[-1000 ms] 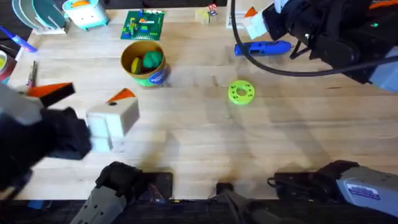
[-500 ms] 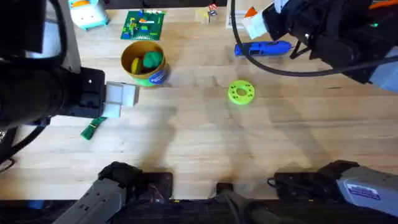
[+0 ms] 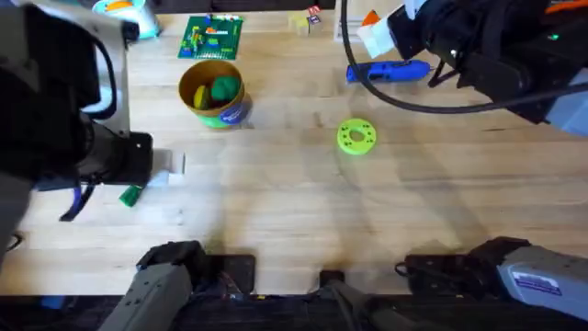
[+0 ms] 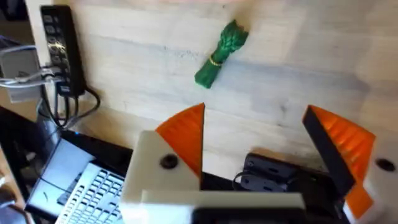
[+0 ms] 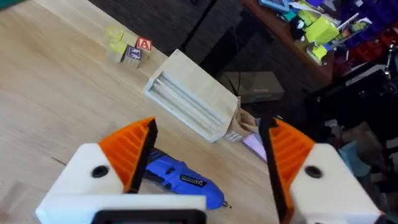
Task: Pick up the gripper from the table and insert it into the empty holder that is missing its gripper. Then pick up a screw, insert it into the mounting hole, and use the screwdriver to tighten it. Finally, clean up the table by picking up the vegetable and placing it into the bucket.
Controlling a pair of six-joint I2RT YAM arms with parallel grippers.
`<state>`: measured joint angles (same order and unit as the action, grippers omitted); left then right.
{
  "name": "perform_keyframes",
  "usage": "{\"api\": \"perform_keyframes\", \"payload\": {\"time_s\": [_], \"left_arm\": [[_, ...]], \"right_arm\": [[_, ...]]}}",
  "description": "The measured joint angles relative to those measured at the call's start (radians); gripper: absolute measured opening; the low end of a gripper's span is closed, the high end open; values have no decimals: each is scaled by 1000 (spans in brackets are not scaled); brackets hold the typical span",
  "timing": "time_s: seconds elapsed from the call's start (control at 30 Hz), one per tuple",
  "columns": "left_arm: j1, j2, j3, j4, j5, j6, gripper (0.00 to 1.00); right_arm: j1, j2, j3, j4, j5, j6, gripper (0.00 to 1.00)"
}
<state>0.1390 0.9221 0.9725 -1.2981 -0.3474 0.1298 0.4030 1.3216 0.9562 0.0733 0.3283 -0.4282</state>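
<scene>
A green leafy vegetable (image 3: 130, 195) (image 4: 221, 53) tied with a band lies on the table (image 3: 294, 202) at the left. My left gripper (image 3: 168, 164) (image 4: 255, 149) hovers just beside and above it, open, with nothing between its orange pads. The bucket (image 3: 213, 94) stands farther back and holds a yellow and a green piece. At the back right, my right gripper (image 3: 372, 35) (image 5: 208, 155) is open above the blue screwdriver (image 3: 388, 71) (image 5: 177, 177), which lies flat on the table. The loose gripper piece, the holder and the screw are out of view.
A lime-green disc (image 3: 356, 136) lies mid-table. A green circuit board (image 3: 211, 37), small toy blocks (image 3: 308, 20) (image 5: 127, 46) and a pale wooden rack (image 5: 193, 102) sit along the back edge. A black power strip (image 4: 62, 50) and a laptop (image 4: 74, 186) lie off the left edge.
The left arm has swung up and pulled back to the left, its gripper now nearer the front. The vegetable, hidden earlier, lies uncovered. The right arm has not moved.
</scene>
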Motion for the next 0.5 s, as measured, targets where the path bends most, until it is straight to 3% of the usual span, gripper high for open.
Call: {"api": "perform_keyframes", "payload": {"time_s": [0.13,0.23,0.5], "left_arm": [[139,68,-105,40,39,90,991],[215,113,-156,81,54,158,990],[333,188,-173,262,67,299,990]], "right_arm": [[0,0,0,0,0,-28,993],[0,0,0,0,0,-41,993],[0,0,0,0,0,-51,993]]}}
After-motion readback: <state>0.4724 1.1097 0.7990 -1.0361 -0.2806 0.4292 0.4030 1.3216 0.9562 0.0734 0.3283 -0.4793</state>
